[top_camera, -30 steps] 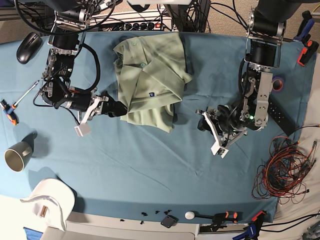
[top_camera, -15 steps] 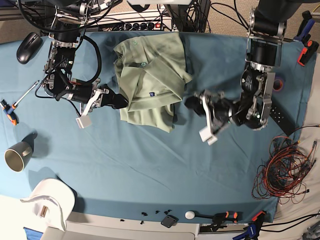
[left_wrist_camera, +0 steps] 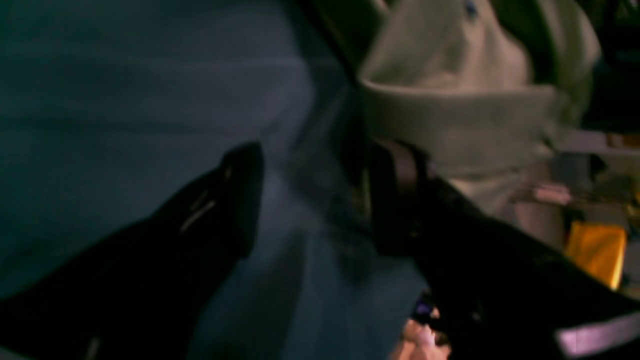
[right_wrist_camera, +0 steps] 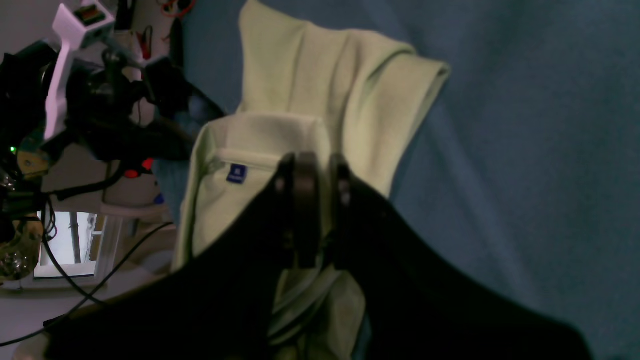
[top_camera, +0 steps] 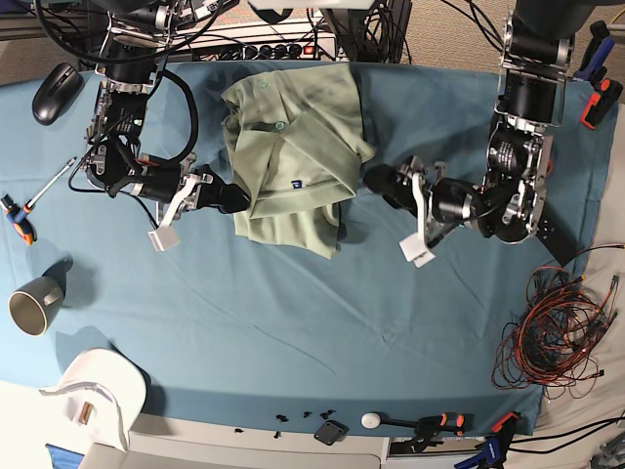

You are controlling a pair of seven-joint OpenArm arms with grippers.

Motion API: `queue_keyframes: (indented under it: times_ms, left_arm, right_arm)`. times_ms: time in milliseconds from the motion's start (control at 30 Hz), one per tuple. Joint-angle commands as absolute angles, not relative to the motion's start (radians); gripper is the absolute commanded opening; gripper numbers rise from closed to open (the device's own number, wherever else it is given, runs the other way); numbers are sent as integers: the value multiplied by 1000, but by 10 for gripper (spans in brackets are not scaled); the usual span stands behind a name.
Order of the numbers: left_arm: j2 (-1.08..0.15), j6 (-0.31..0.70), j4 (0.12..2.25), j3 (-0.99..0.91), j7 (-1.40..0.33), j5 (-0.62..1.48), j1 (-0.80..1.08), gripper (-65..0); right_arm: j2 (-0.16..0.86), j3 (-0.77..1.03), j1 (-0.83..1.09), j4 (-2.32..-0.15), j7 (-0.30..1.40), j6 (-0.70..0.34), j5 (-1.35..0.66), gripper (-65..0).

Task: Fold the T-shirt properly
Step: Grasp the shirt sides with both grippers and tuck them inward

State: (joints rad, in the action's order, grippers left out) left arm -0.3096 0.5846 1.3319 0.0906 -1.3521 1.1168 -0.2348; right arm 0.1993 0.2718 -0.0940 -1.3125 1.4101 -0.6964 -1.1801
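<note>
On the blue cloth (top_camera: 293, 313) the half-folded T-shirt (top_camera: 293, 147) lies near the far edge. The right gripper (top_camera: 237, 200) has just pinched its jaws on the shirt's edge. The left gripper (top_camera: 376, 181), jaws spread, has moved close to the opposite edge, so probably a two-handed fold comes next.

Black arms (top_camera: 122, 127) trail black cables (white camera mounts (top_camera: 418, 223) beside each wrist).

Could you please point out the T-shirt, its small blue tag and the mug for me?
T-shirt (top_camera: 293, 137): base view, middle of the folded green fabric.
blue tag (right_wrist_camera: 236, 173): right wrist view, centre of the tag.
mug (top_camera: 31, 308): base view, on its rim.
</note>
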Motion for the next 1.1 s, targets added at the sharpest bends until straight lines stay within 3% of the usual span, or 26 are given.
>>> queue_keyframes:
  times_ms: [0,733,833,967,1067]
  left_arm:
    - [-312,590,1345,88,-1346,1158,-249,-304]
    - [-196,629,1344,89,-1312,1157,-230,-314]
    - [-197,626,1344,88,-1312,1157,-231,-419]
    - [-197,627,1344,88,-1319,1157,-234,-650]
    - [-197,631,1343,88,-1318,1156,-244,-650]
  right_arm:
    - [210,274,-113,-1326,1396,-698,-1215,-650]
    - [211,274,-113,-1326,1396,-698,-1203,-650]
    - [210,274,-113,-1326,1396,-698,-1204,-650]
    - [209,274,-109,-1326,1396,-698,-1235,-650]
    - [205,275,-96,-1328,1396,-698,-1240,-650]
